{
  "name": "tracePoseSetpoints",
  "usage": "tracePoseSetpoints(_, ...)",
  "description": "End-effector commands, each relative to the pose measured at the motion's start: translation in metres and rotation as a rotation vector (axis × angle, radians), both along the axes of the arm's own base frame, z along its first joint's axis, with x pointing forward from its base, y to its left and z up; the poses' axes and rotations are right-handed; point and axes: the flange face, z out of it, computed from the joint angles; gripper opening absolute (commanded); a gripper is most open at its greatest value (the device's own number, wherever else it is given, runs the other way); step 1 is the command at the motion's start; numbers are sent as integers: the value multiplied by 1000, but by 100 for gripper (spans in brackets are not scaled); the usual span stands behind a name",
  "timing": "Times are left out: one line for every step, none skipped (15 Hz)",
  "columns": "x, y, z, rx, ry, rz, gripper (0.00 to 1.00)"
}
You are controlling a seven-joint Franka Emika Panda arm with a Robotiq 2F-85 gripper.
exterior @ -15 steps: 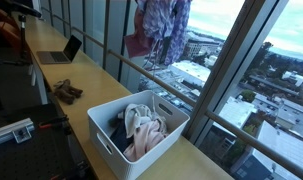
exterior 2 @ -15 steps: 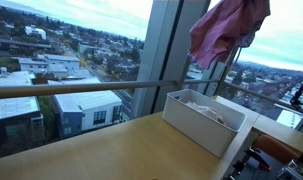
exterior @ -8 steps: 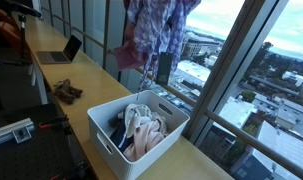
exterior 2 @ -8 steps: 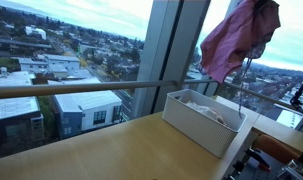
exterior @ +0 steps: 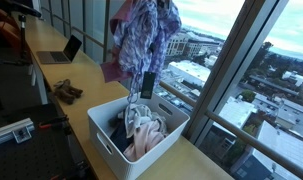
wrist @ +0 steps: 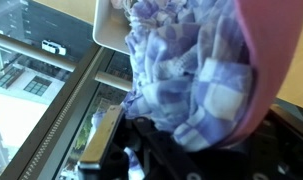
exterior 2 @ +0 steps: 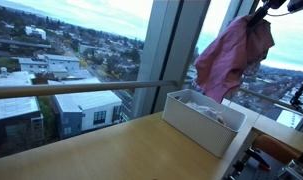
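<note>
A purple-and-white plaid garment (exterior: 141,45) with a pink inner side (exterior 2: 231,60) hangs in the air from my gripper (exterior 2: 266,10), which is shut on its top. It dangles just above the far rim of a white plastic basket (exterior: 111,135) on the wooden counter; a tag on its lower end hangs near the basket's back edge. Inside the basket lie several other clothes (exterior: 143,130), pale pink and dark. In the wrist view the plaid cloth (wrist: 196,80) fills most of the picture and my fingers show at the bottom; a corner of the basket (wrist: 103,25) shows at the top.
The wooden counter (exterior: 86,85) runs along a tall window with a horizontal rail (exterior 2: 81,88). Farther down the counter an open laptop (exterior: 63,50) and a brown bundle (exterior: 67,92) sit. Dark equipment (exterior: 11,130) stands beside the counter.
The hanging garment has come down and swung sideways, from high near the window glass to just over the basket's far edge. The gripper has stayed shut on it.
</note>
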Motion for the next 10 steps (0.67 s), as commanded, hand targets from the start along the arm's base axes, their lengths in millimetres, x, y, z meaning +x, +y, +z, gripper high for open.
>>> tracePoseSetpoints(15, -1, -36, 19, 7, 8, 0)
tracePoseSetpoints(21, -6, -51, 11, 17, 3, 0)
tracePoseSetpoints(27, -12, -66, 6, 26, -3, 0)
tracePoseSetpoints(34, -18, -80, 1, 35, -12, 0)
tracePoseSetpoints(41, -24, -93, -5, 41, -18, 0)
tracePoseSetpoints(48, -28, -104, -13, 47, -24, 0)
tracePoseSetpoints(54, -32, -115, -19, 54, -29, 0)
tracePoseSetpoints(60, -36, -125, -24, 59, -34, 0)
tracePoseSetpoints(64, -38, -133, -27, 64, -36, 0)
tracePoseSetpoints(68, -41, -139, -32, 67, -39, 0)
